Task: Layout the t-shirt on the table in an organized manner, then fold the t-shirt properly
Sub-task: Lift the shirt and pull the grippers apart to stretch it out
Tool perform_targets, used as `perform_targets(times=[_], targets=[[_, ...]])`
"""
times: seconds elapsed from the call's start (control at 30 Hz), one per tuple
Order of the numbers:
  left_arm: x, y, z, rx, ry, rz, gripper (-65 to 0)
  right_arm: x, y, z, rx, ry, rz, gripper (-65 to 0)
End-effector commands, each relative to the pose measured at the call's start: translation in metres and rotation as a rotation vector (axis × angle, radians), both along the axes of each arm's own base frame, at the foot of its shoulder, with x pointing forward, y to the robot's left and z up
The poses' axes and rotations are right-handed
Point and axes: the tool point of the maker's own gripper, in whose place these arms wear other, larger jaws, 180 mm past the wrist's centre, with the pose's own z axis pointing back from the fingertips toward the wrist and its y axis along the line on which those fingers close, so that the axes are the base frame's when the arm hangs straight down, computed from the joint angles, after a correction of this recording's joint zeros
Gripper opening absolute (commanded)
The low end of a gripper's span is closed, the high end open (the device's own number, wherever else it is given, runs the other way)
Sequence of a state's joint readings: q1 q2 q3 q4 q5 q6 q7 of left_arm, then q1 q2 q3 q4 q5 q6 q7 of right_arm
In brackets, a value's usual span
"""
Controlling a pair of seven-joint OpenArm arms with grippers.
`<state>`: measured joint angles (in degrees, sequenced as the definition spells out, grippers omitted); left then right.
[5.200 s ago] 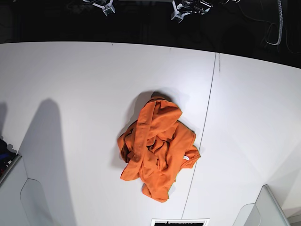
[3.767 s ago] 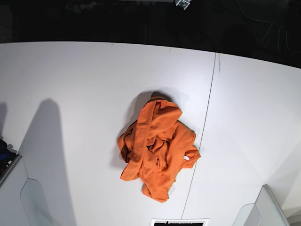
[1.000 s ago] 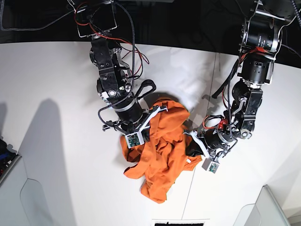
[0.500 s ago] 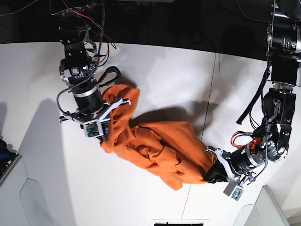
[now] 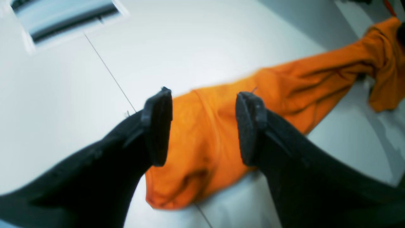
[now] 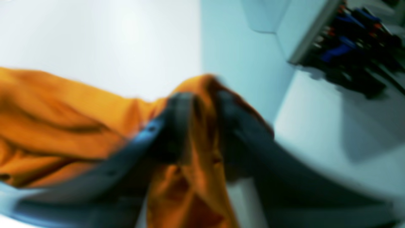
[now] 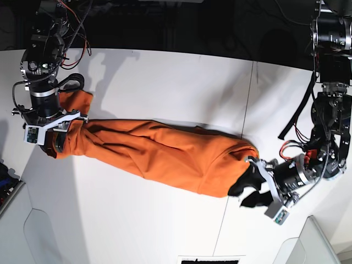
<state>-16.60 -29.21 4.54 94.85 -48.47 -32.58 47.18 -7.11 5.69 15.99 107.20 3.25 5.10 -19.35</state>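
The shirt (image 7: 159, 154) lies stretched in a long, rumpled band across the white surface (image 7: 165, 82), running from the far side by the right arm over to the dark seam (image 7: 246, 115) near the left arm. The right claw (image 6: 202, 126) is opening around a bunched end of the fabric, though that wrist view is blurred. The left claw (image 5: 202, 126) is released, its two dark fingers (image 5: 156, 126) spread apart above the other end of the shirt, which rests on the surface beneath them.
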Motion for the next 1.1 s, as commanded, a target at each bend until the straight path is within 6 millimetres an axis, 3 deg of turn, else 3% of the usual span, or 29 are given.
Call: perform_targets(times=[0.0,0.03,0.23,0.5,0.7,0.9,1.07], targets=[[0.001,0.002,0.01,-0.011,-0.032,-0.001,-29.5,0.004,0.0,0.013,0.006,-0.041,0.004,-25.6],[-0.004,0.002,0.0,-0.008,-0.01,0.001,-29.5,0.003,0.0,0.01,0.022,-0.024,0.003,-21.6],[-0.02,0.016,-0.039,0.055,0.02,0.066,-29.5,-0.006,0.007,-0.01,0.077,0.074,-0.001,-21.2],[-0.024,0.046,-0.08,0.116,0.076,0.187,-29.5,-0.046,0.015,-0.034,0.106,0.159,-0.024,-21.3],[-0.03,0.068,-0.119,0.104,0.178,0.253,-29.5,-0.072,0.004,-0.053,0.077,0.234,-0.066,-21.3],[-0.04,0.056,-0.126,0.02,0.226,0.24,-29.5,-0.09,-0.014,-0.081,0.078,0.311,-0.121,-21.3],[-0.039,0.03,-0.137,-0.038,0.241,0.239,-29.5,-0.086,-0.022,-0.101,0.093,0.322,-0.144,-21.3]])
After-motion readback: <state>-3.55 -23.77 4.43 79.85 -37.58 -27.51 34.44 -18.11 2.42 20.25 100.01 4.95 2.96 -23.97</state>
